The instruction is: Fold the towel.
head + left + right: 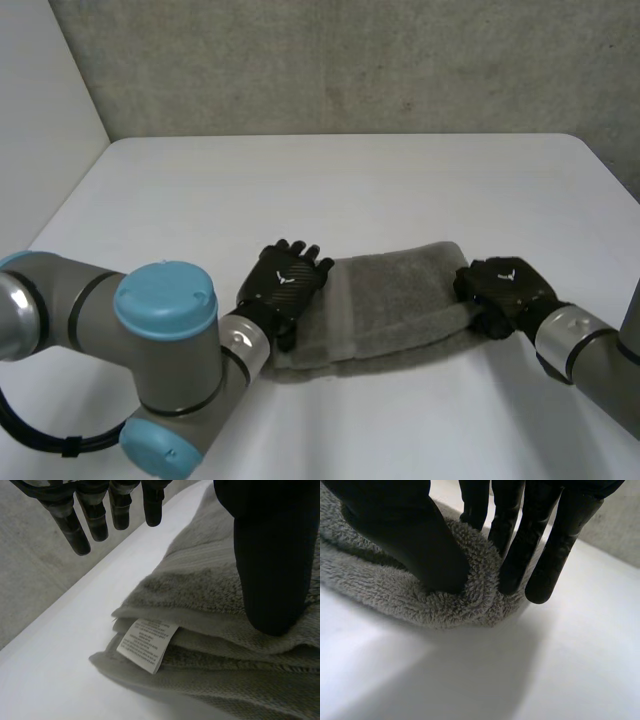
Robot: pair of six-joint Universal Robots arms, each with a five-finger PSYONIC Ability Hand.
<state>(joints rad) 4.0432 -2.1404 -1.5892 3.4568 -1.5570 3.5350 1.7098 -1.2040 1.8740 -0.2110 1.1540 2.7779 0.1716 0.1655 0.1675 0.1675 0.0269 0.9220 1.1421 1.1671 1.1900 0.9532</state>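
A grey towel point(400, 300) lies folded into a long strip near the front of the white table point(350, 180). My left hand point(285, 280) is at the strip's left end, open. In its wrist view the straight fingers point(70, 525) reach past the towel point(200, 590) over bare table, and the thumb point(275, 555) rests on the top layer. A white care label point(147, 645) hangs from the stacked layers under that palm. My right hand point(505, 290) is at the strip's right end. There its thumb point(410, 535) and fingers pinch the rolled edge of the towel point(380, 590).
A grey wall point(350, 60) stands behind the table's far edge. Bare tabletop stretches beyond the towel, and a narrower band of it lies in front. My left arm's elbow point(165, 370) sits low at the front left.
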